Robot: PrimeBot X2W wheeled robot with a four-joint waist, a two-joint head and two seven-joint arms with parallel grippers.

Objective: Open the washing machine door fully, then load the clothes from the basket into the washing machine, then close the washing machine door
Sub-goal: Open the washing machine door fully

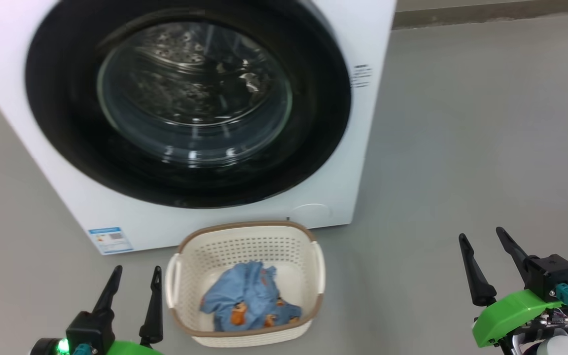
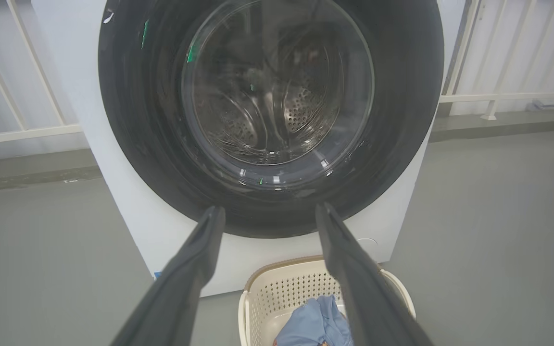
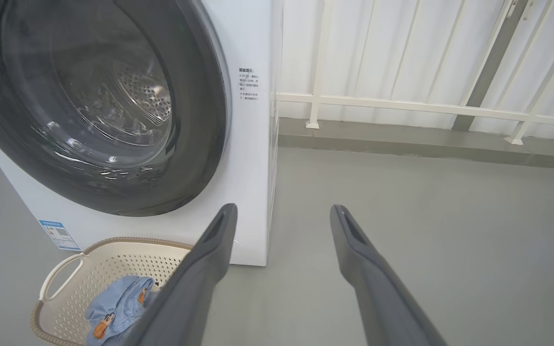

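The white washing machine (image 1: 363, 148) stands on the floor ahead, its round black door (image 1: 313, 148) shut flat against the front, steel drum visible through the glass. In front of it sits the cream basket (image 1: 308, 246) with the light blue clothes (image 1: 249, 298) crumpled inside. My left gripper (image 1: 136, 271) is open just left of the basket, holding nothing. My right gripper (image 1: 481, 234) is open over bare floor, well right of the basket. The left wrist view faces the door (image 2: 402, 144) and basket (image 2: 282, 288); the right wrist view shows the door (image 3: 200, 120), basket (image 3: 113, 254) and clothes (image 3: 118, 302).
Grey floor (image 1: 486, 123) surrounds the machine. A blue label (image 1: 110, 239) sits at the washer's lower left corner. White railing (image 3: 402, 103) and a low kerb run behind the machine in the wrist views.
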